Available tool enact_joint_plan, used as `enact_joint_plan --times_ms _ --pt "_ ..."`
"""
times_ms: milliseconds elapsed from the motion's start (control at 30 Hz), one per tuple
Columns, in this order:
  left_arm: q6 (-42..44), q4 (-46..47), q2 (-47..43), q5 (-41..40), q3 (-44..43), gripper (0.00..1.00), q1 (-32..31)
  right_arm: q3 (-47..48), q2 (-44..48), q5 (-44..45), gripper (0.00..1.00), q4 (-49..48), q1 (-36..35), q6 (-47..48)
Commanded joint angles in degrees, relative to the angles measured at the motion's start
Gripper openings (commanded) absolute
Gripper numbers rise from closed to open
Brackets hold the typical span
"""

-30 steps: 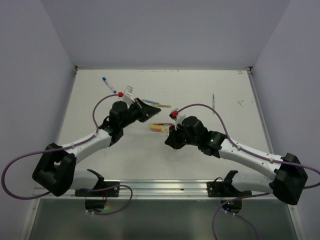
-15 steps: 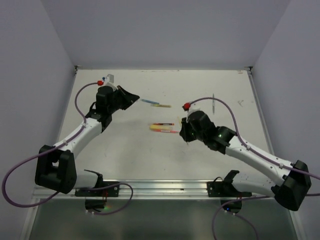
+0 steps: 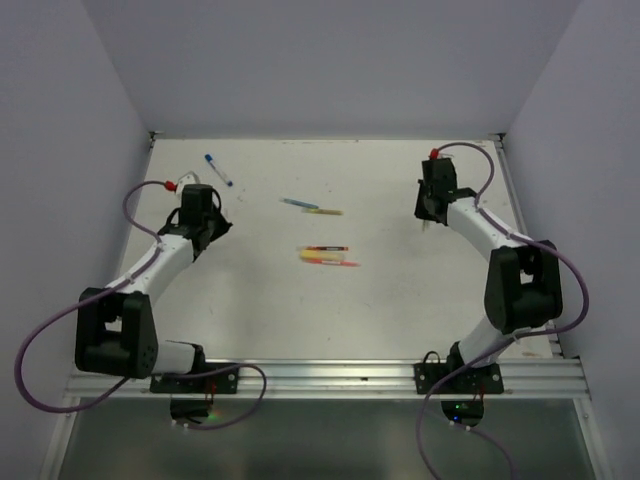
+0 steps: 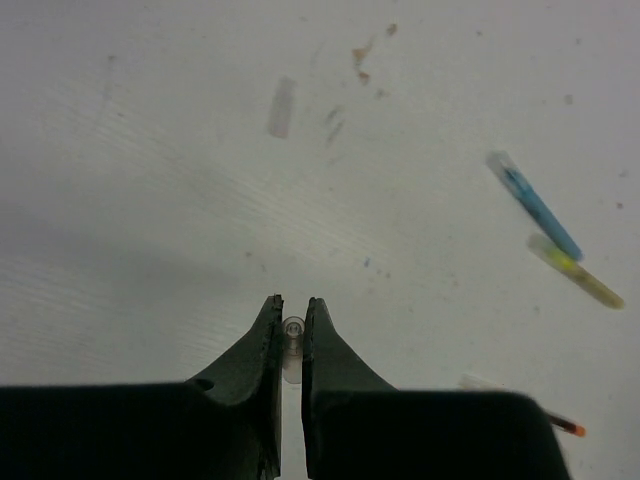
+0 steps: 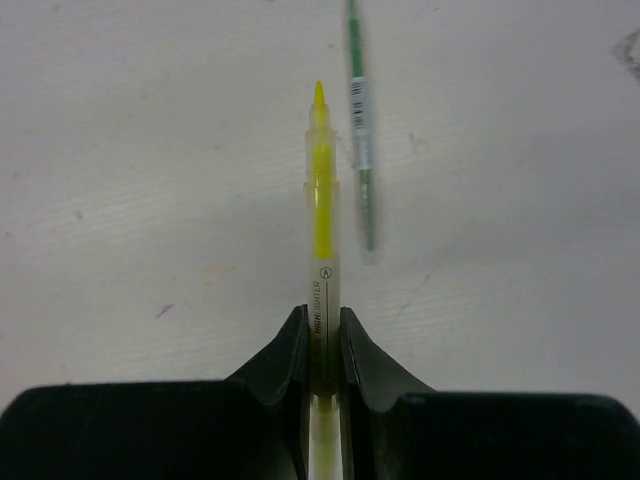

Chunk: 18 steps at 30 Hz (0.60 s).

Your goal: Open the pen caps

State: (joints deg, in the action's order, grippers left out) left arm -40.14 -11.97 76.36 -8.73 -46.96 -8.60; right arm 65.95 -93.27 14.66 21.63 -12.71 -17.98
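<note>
1. The left tool [image 4: 291,305] has swung off the middle of the worktop [image 3: 400,300] out to about 9 o'clock, with a clear pen cap [image 4: 292,345] pinched between its jaws.
2. The right tool [image 5: 322,315] has left the centre for about 2 o'clock, gripping an uncapped yellow pen [image 5: 320,190].
3. The thin green pen [image 5: 360,130] now lies just beside that pen's tip — covered by the right arm from overhead.

Yellow pen [image 5: 321,220] barrel: small print "HIGHLIGHTER", circled "A" above. Green pen [image 5: 362,190] label: unreadable.
</note>
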Motion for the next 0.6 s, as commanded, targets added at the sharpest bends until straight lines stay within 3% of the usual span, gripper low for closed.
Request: enact_joint_plan --times_ms 0,300,567 --pt "3.1 -2.1 4.0 -7.1 -2.2 0.00 5.2 2.4 -2.1 2.2 0.00 -4.5 4.4 2.7" --pt "7.1 2.2 18.5 -1.9 -8.8 0.00 15.4 13.7 -13.9 2.0 0.00 -0.4 7.4 4.6" --pt "9.3 7.6 25.3 4.7 -10.6 0.00 18.7 15.8 -19.8 2.1 0.00 -2.1 10.2 5.8"
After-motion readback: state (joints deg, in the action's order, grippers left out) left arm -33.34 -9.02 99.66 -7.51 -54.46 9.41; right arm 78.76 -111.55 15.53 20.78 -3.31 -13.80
